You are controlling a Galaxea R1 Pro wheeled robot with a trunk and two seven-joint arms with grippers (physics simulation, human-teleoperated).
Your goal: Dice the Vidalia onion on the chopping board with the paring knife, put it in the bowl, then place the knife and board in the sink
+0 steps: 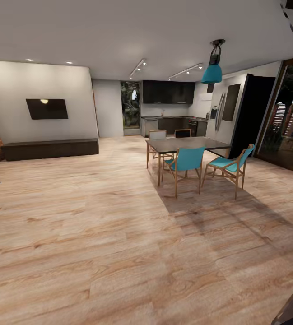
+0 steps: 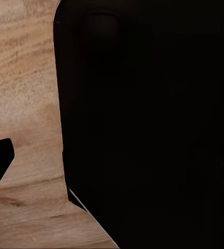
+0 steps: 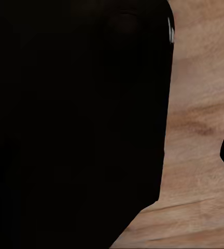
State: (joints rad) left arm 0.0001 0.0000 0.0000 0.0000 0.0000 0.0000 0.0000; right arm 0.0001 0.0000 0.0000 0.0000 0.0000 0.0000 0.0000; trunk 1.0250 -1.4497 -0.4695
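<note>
- Far off, at the back of the room, the countertop [image 1: 164, 118] runs as a thin grey strip over dark cabinet fronts, below a row of black upper cabinets [image 1: 168, 92]; it is too small in the head view to make out a sink, board, knife or bowl on it.
- A tall silver fridge [image 1: 250, 113] stands to the right of that kitchen corner, against the right-hand wall.
- Between the camera and the kitchen stands a dark dining table [image 1: 187, 144] on wooden legs, with two teal chairs [image 1: 186, 161] on its near side and two more chairs on its far side.
- A teal lamp [image 1: 212, 72] hangs from the ceiling above the table.
- On the left wall, a black screen [image 1: 47, 109] hangs over a long, low, dark bench [image 1: 50, 149], with a strip of red brick at the far left edge.
- Light wooden floor [image 1: 96, 234] covers the whole foreground.
- In the left wrist view, a large black body [image 2: 153, 129] blocks most of the frame, with wood floor beside it; whether the left fingers are spread or closed, I cannot tell.
- In the right wrist view, a similar black mass [image 3: 75, 124] covers the frame beside the floor; the right fingers' state cannot be told either.
</note>
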